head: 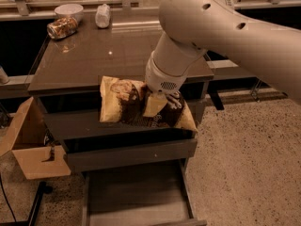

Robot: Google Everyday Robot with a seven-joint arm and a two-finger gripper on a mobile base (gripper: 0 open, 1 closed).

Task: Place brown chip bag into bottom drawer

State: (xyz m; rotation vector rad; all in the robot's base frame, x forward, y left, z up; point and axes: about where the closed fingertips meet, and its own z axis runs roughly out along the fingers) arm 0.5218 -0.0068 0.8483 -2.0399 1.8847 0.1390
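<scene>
The brown chip bag [127,105], dark brown with tan-yellow ends, hangs in the air in front of the cabinet's upper drawer fronts, clear of the tabletop. My gripper [155,105] is shut on the bag's middle from above, its pale finger across the foil. The bottom drawer [134,197] is pulled open below, a shallow grey-brown tray with a flat floor and thin side rails. The bag is above the drawer's back part.
The brown table top [94,55] carries a speckled shiny can on its side, a white bowl [69,11] and a small white bottle [102,15] at its far left. An open cardboard box [33,149] stands left of the cabinet. Speckled floor [244,164] lies to the right.
</scene>
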